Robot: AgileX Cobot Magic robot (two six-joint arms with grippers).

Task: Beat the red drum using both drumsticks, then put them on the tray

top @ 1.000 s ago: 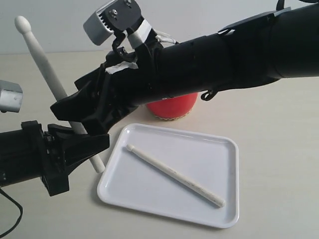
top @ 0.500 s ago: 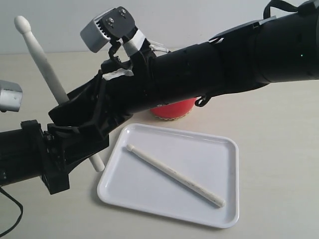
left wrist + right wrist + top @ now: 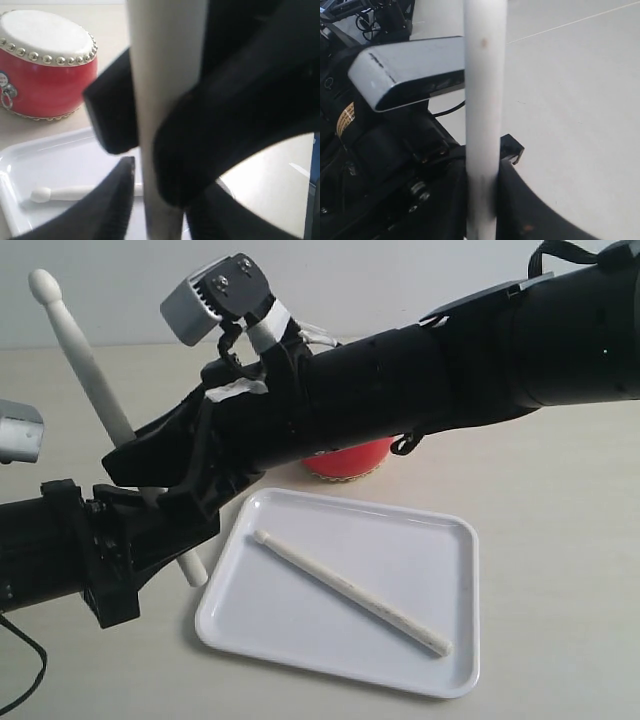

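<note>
1. The left tool (image 3: pixel 165 530) comes in low from the left edge of the exterior view. It is opening to let go of the held drumstick (image 3: pixel 88 370), which stands steeply tilted with its rounded tip high and towards the left.
2. The lower end of that stick shows just beside the tray's left rim. Whether it touches the table (image 3: pixel 560 570) cannot be told.
3. The right tool (image 3: pixel 150 465) reaches across the middle from the right side and meets the same stick just above the left tool.
4. In the left wrist view, black fingers (image 3: pixel 112 120) stand on either side of the pale shaft, close against it. The right wrist view shows the stick running straight up between dark finger parts. The right tool actually clamps the stick.
5. The tray (image 3: pixel 440 540) lies flat on the table in the lower middle of the exterior view.
6. The lying drumstick (image 3: pixel 350 590) rests inside the tray on a diagonal, with its small rounded tip towards the tray's upper left corner and its other end near the lower right corner.
7. The red drum (image 3: pixel 350 455) stands upright on the table just behind the tray's far rim — mostly hidden by the right arm in the exterior view.
8. The left wrist view shows the drum plainly, with its cream skin, a ring of gold studs and a small metal side ring.
</note>
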